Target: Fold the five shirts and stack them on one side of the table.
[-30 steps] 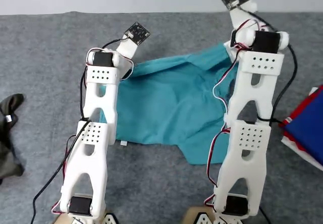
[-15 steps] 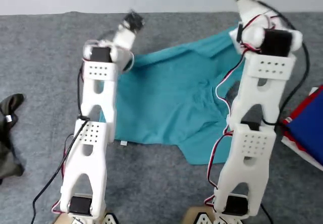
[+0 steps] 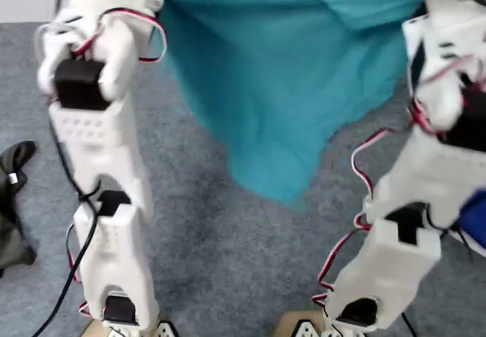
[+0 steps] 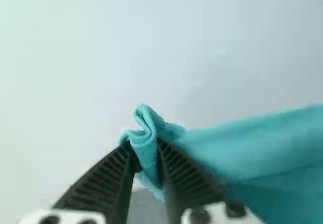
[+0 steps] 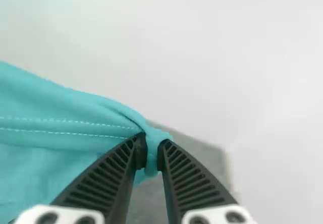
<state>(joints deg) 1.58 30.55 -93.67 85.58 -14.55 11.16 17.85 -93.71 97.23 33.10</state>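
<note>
One shirt [image 3: 281,71] hangs spread above the table [image 3: 220,269] in the high view. Left wrist view: the left pincer [image 4: 145,149] pinches a bunched shirt edge. Right wrist view: the right pincer [image 5: 151,147] pinches another edge.

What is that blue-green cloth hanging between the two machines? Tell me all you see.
A teal fabric shirt, thin-looking, with pale stitching along one hem. It hangs spread out, one bunched corner pinched in the left hand, another in the right hand. Its lower edge droops to a point over the grey carpeted table.
</note>
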